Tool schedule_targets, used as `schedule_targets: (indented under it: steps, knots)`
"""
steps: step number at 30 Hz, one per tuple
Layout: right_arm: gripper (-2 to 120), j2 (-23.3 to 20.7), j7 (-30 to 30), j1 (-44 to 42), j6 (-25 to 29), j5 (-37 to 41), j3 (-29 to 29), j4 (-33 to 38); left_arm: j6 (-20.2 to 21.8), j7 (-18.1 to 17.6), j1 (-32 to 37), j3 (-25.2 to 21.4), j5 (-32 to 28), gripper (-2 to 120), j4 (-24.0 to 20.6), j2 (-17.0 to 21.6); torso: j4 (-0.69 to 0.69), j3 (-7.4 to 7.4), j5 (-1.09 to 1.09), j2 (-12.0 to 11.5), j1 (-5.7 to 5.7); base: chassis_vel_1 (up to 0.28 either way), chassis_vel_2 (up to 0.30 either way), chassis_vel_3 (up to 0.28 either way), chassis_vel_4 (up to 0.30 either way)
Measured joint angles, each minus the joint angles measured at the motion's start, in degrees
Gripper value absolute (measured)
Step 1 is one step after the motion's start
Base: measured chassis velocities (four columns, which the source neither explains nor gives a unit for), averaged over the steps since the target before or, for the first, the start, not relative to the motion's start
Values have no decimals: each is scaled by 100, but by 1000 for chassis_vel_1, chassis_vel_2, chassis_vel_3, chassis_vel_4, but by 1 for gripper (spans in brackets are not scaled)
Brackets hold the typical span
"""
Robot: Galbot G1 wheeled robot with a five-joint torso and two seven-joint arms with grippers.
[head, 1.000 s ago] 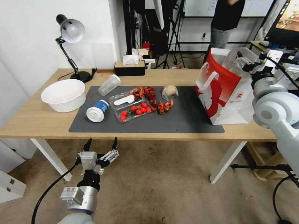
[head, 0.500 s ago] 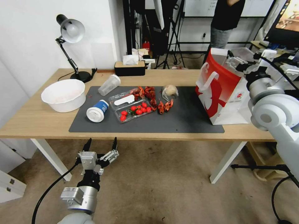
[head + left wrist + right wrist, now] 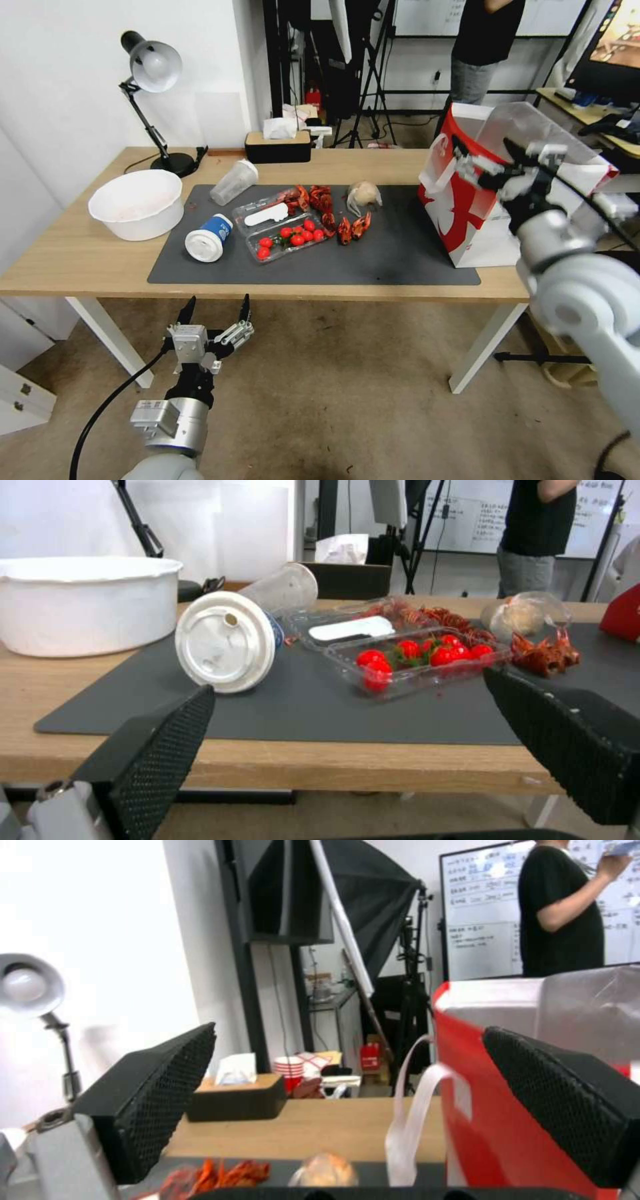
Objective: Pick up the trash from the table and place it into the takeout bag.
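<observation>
Desk lamp (image 3: 152, 67), tissue box (image 3: 277, 145), background tripods (image 3: 373, 73)

You are looking at a studio-like lab or office workroom set up for recording. Behind the table (image 3: 80, 260) stand tripods (image 3: 373, 87), black light stands and a softbox (image 3: 373, 895), and a whiteboard (image 3: 480, 920) covered in writing hangs on the far wall. A monitor (image 3: 617, 50) sits on a side desk. The desk lamp (image 3: 152, 67) and tissue box (image 3: 277, 143) add an office feel.
</observation>
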Motion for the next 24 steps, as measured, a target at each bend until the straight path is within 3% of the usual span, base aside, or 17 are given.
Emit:
schedule_targets:
  steps: [7, 13, 24]
  knots:
    - [100, 365, -166, -946, 130, -535, 80, 239, -26, 8, -19, 2, -30, 100, 78, 11, 2, 0, -1, 0, 0, 0, 0, 0, 0]
    - [100, 993, -504, -1991, 731, -1452, -124, 75, -30, 17, -37, -9, -50, 100, 132, 35, 1, 0, 0, 0, 0, 0, 0, 0, 0]
    - [100, 1715, -861, -2814, 1401, -2215, -455, -333, -57, 84, -23, -24, -121, 100, 136, 39, 1, 1, 0, 0, 0, 0, 0, 0, 0]
